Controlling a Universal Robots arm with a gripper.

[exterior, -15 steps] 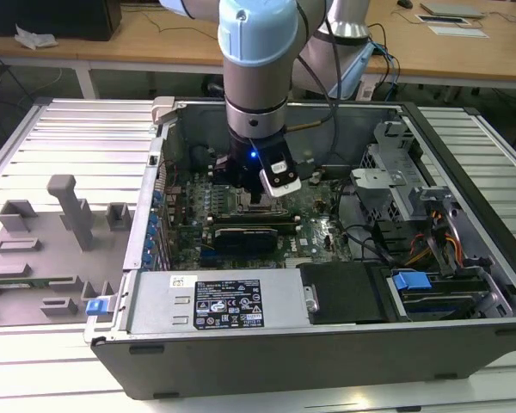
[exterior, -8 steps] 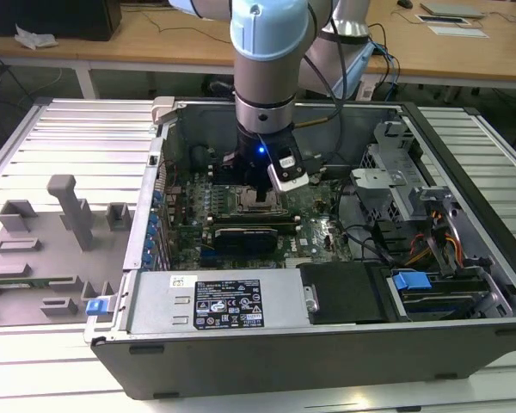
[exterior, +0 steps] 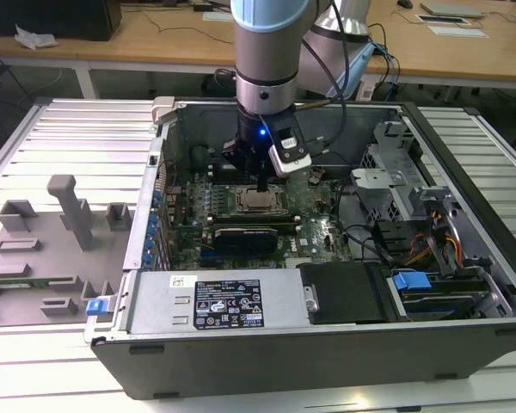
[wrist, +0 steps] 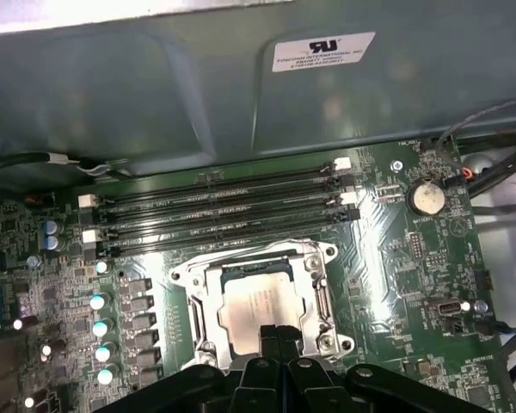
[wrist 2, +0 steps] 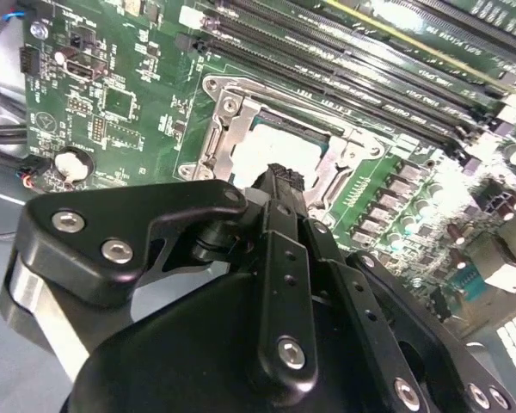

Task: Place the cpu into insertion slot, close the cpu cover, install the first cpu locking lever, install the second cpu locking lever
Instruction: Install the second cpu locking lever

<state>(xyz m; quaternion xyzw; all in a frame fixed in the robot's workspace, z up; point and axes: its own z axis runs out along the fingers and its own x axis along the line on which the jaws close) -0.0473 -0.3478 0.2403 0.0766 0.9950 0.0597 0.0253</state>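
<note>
Claw (wrist: 273,331): fingers pressed together, tips at the cpu's edge, holding nothing.
Cpu (wrist: 256,305): seated in the insertion slot (wrist: 208,344), near edge hidden by claw.
Cpu cover (wrist: 320,303): lowered around the chip.
Levers: hard to make out.

the small flat square silver-topped cpu (wrist: 260,308) lies in the square socket, framed by the thin silver metal cpu cover (wrist: 316,301); long narrow black memory slots (wrist: 215,211) run just beside it.
</note>
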